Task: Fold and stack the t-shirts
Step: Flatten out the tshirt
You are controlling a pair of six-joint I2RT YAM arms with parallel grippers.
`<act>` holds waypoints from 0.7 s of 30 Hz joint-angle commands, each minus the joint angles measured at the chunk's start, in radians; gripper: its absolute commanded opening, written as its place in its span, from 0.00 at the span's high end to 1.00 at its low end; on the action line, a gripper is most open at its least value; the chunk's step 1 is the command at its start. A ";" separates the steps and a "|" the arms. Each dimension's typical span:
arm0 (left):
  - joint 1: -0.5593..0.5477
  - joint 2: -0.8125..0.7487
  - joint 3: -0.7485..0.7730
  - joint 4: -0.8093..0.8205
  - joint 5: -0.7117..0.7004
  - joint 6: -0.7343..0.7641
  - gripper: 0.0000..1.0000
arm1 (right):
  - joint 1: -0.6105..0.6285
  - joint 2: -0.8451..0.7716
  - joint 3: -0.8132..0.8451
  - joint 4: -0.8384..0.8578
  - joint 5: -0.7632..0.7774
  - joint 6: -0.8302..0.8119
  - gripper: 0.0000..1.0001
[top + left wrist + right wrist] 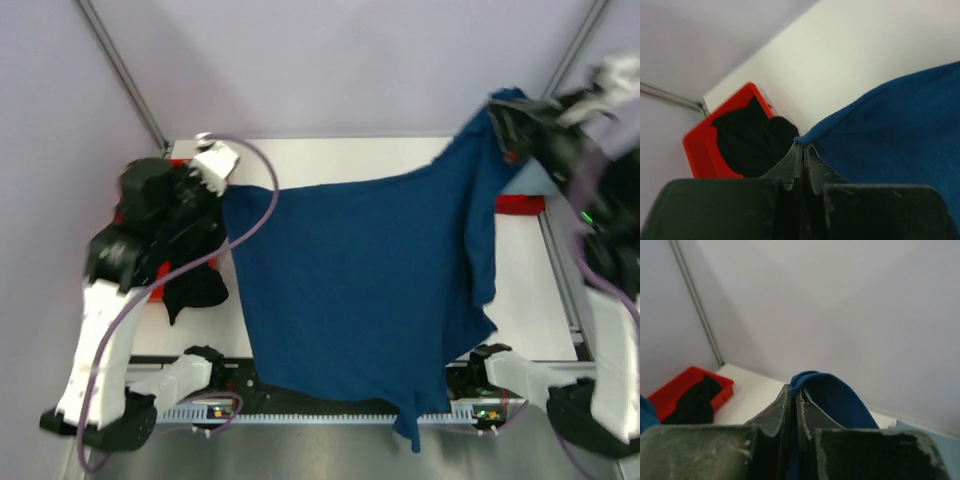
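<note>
A dark navy t-shirt (360, 280) hangs spread out, unfolded, between both arms: the left gripper (802, 150) and right gripper (792, 392) each pinch a corner. A black t-shirt (750, 140) lies crumpled in a red tray (695, 150) beyond the left gripper. At the right, a folded pale blue t-shirt is already stacked on a red one.

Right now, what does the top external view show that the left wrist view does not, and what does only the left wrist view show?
Only the top external view shows the whole dark blue t-shirt stretched between the left arm and the right arm, and a pale blue shirt at the far right. Only the left wrist view shows the left jaws shut on that t-shirt's corner. Both show the dark blue t-shirt, the black shirt and the white table.
</note>
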 commanded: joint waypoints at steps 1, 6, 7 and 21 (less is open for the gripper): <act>0.003 0.172 -0.157 0.296 -0.128 0.008 1.00 | -0.009 0.359 -0.104 0.174 0.027 -0.092 1.00; 0.007 0.483 -0.146 0.490 -0.203 0.030 1.00 | -0.009 0.828 0.150 0.156 0.094 -0.111 1.00; 0.009 0.554 -0.116 0.500 -0.210 0.036 1.00 | -0.008 0.896 0.210 0.119 0.135 -0.105 0.93; -0.012 0.633 -0.061 0.240 0.046 0.042 0.40 | -0.003 0.575 -0.379 -0.087 0.434 0.148 0.14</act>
